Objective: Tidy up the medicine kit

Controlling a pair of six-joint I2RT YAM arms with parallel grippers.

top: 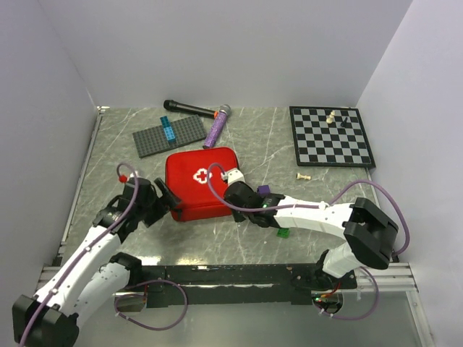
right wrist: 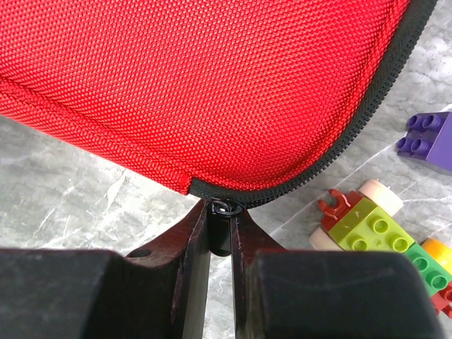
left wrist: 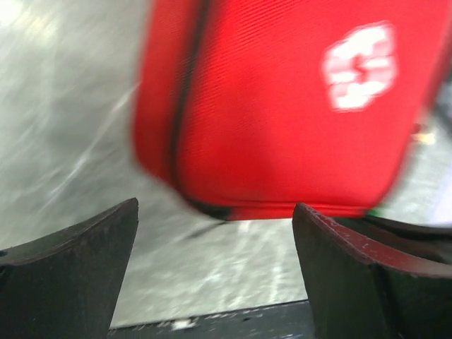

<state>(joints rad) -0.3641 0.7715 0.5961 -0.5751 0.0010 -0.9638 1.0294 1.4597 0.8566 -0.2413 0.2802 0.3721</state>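
Note:
The red medicine kit (top: 199, 181) lies zipped shut mid-table, white cross up. It also fills the left wrist view (left wrist: 282, 106) and the right wrist view (right wrist: 198, 78). My right gripper (top: 235, 195) sits at the kit's front right corner, shut on the black zipper pull (right wrist: 224, 226) at the end of the zip. My left gripper (top: 168, 199) is open and empty just off the kit's front left corner, its fingers (left wrist: 70, 268) apart over bare table.
Toy bricks (right wrist: 367, 226) and a purple brick (right wrist: 427, 138) lie right of the kit near my right gripper. A grey baseplate (top: 168, 135), microphone (top: 189, 108), purple microphone (top: 215, 129) and chessboard (top: 331, 136) sit at the back. A white pawn (top: 304, 176) lies nearby.

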